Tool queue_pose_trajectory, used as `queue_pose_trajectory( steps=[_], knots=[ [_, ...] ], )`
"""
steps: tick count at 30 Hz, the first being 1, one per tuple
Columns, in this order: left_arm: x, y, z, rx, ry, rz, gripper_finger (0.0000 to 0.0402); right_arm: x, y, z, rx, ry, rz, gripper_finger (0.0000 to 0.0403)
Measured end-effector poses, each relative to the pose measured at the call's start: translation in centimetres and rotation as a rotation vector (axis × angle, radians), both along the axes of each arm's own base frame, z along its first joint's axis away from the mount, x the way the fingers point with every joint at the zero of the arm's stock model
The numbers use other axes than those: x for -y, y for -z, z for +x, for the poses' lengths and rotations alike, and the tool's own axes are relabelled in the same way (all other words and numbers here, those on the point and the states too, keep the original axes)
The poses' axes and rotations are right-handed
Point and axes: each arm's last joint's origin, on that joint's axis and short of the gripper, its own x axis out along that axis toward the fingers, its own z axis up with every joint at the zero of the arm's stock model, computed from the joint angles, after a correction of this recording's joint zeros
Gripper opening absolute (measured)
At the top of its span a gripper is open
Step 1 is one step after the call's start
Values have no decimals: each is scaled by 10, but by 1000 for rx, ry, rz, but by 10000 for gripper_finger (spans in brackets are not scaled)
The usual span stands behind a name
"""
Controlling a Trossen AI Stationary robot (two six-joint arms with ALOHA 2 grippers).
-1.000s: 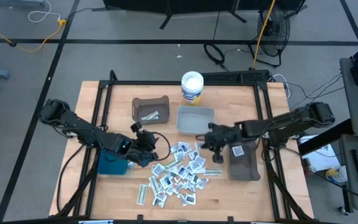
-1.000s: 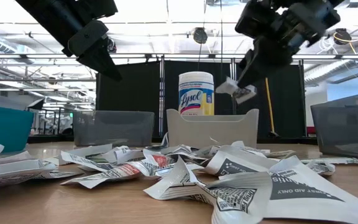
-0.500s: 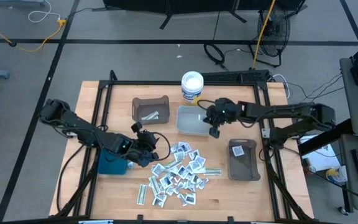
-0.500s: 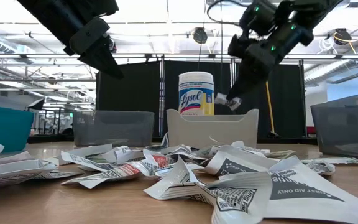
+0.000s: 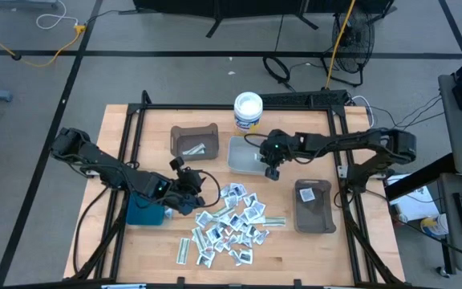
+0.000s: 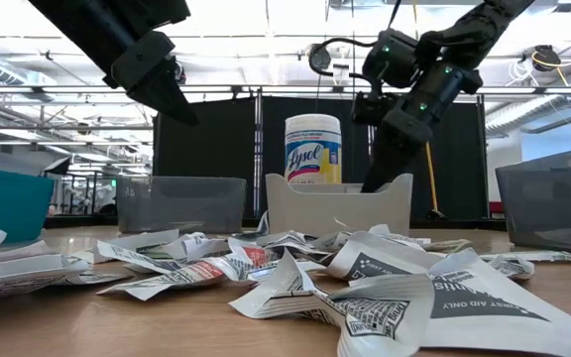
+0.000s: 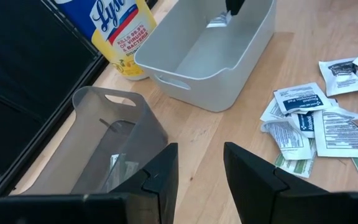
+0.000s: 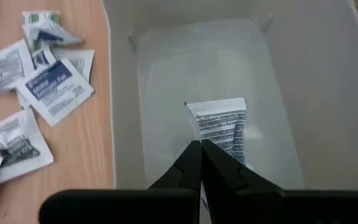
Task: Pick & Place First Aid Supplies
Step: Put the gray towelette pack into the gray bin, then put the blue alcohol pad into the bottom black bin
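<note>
The first aid supplies [image 5: 233, 223] lie as a loose heap of small white packets on the wooden table's near middle. My right gripper [image 8: 201, 146] reaches down into the white bin [image 5: 253, 155], shut on one white packet [image 8: 218, 124] with blue print. In the low view the bin's wall [image 6: 340, 203] hides that packet and the fingertips. My left gripper [image 7: 201, 165] hangs open and empty above the table, just left of the heap [image 7: 312, 121]. My right gripper pinches the packet by its near end [image 8: 219, 148] between its two fingertips. The fingers slant downward into the bin from the table's right. The packet sticks out forward past the fingertips, inside the bin's walls; whether it touches the bin's floor I cannot tell.
A translucent brown bin [image 5: 195, 140] at the far left holds packets. A dark bin [image 5: 314, 207] at the right holds one packet [image 5: 307, 193]. A teal bin [image 5: 144, 210] stands under my left arm. A white round tub [image 5: 248, 112] stands behind the white bin.
My right gripper, shut on the packet throughout, has swung from beside the dark bin toward the table's far edge and sunk into the white bin. The packet, earlier high above the bin's rim, is now below it.
</note>
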Motion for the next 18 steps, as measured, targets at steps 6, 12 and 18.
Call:
queue_pose_trajectory(
  steps=[6,12,18],
  knots=[
    [0,0,0,0,0,-1,134,0,0,0,0,-1,-1,6],
    [0,0,0,2,-2,-3,134,0,0,0,1,-2,-3,30],
    [0,0,0,6,-6,-9,134,0,-1,1,2,-12,-14,66]
  ],
)
